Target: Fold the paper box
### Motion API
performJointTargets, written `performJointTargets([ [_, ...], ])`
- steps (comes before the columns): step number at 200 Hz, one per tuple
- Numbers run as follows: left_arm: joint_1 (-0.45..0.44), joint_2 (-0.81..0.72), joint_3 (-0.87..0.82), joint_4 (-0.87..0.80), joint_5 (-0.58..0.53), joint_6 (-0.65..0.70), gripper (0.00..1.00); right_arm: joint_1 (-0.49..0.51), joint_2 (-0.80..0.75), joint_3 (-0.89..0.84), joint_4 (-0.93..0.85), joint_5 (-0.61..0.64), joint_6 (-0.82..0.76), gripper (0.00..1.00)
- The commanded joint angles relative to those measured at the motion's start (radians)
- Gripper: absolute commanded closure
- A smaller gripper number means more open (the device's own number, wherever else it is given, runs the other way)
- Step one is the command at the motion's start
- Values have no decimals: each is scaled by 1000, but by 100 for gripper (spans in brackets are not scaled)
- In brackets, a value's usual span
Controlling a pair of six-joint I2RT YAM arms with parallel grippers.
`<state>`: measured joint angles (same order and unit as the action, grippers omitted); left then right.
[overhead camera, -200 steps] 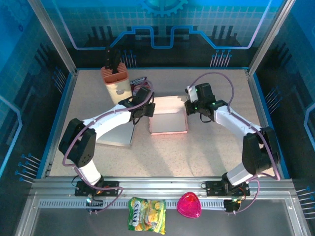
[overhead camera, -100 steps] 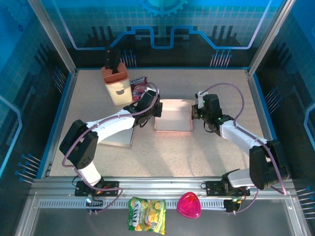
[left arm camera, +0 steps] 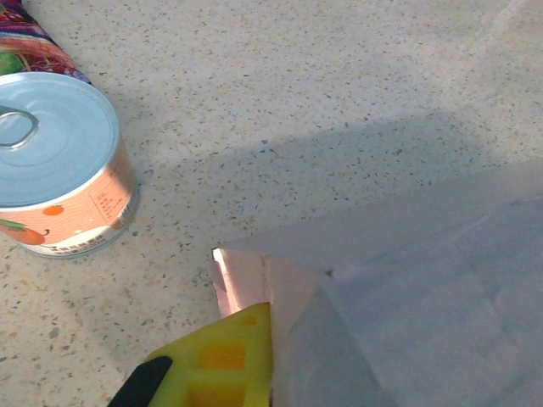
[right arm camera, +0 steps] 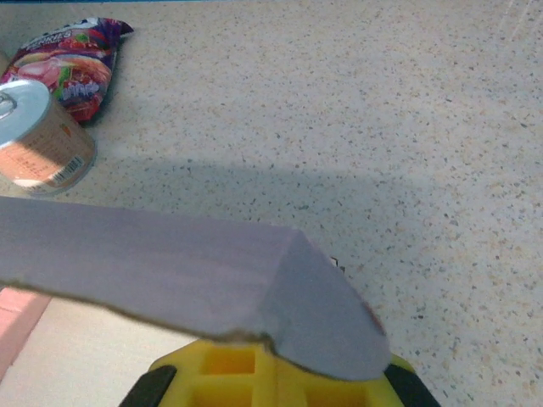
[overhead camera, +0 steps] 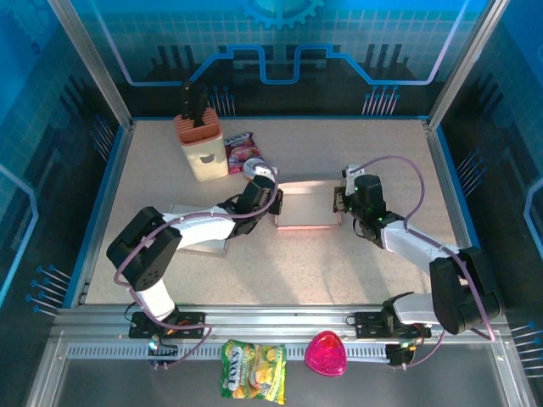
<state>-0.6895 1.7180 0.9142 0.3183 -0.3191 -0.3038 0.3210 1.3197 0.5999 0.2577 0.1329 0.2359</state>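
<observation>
1. From overhead I see the paper box [overhead camera: 307, 208] lying low on the middle of the bench [overhead camera: 382, 153], a pale pink tray shape caught between my two arms, one wrist at each short end.
2. The left wrist view gives me the close detail. A yellow pad of the left fingers [left arm camera: 222, 363] sits hard against a pink folded corner of the box, and the grey paper wall runs off to the right. The fingers are pinched together on that corner.
3. The right wrist view shows the other end. A grey flap of the box lies tilted over the yellow pads of the right fingers [right arm camera: 229, 373], which are clamped on the paper.
4. Both wrist views catch a can [left arm camera: 59, 165] with a pale pull-tab lid, standing upright on the bench just beyond the box. A purple snack packet [right arm camera: 81, 59] lies behind it.
5. The overhead view adds the wider layout. A beige holder [overhead camera: 199, 146] with dark handles stands at the far left. A flat grey sheet [overhead camera: 204, 246] lies under the left arm. A yellow bag [overhead camera: 253, 370] and a pink object [overhead camera: 327, 354] rest by the near rail.
</observation>
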Motion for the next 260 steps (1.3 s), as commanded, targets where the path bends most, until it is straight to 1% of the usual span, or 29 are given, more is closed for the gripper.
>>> performJointTargets([
  [1, -39, -6, -57, 169, 54, 26, 100, 52, -41, -40, 73, 3, 2, 100],
  [30, -54, 1, -109, 238, 36, 9, 100, 82, -65, -78, 68, 63, 18, 100],
  [49, -77, 10, -131, 257, -1, 7, 100, 100, -78, -95, 55, 88, 39, 100],
  [75, -98, 27, -163, 277, -53, -10, 100, 111, -95, -112, 18, 120, 80, 94],
  [78, -99, 28, -167, 279, -60, -13, 100, 114, -100, -112, -11, 122, 88, 93],
  [91, -107, 31, -191, 299, -89, -27, 100, 119, -126, -111, -69, 121, 123, 86],
  [109, -118, 32, -212, 311, -132, -38, 100, 128, -188, -106, -152, 104, 189, 66],
  [124, -130, 38, -212, 298, -176, -39, 100, 130, -241, -107, -210, 51, 257, 54],
  [137, -145, 44, -205, 275, -230, -42, 100, 135, -276, -116, -243, 4, 317, 46],
  [160, -164, 49, -198, 259, -295, -50, 100, 138, -323, -131, -297, -73, 395, 42],
  [183, -175, 47, -193, 247, -326, -55, 100, 140, -357, -145, -320, -115, 433, 37],
  [211, -183, 43, -177, 212, -349, -61, 100, 143, -376, -115, -393, -205, 435, 32],
  [232, -185, 43, -171, 202, -355, -64, 100, 153, -389, -81, -473, -261, 435, 21],
  [260, -185, 46, -167, 196, -360, -70, 100, 166, -395, -51, -542, -347, 436, 15],
])
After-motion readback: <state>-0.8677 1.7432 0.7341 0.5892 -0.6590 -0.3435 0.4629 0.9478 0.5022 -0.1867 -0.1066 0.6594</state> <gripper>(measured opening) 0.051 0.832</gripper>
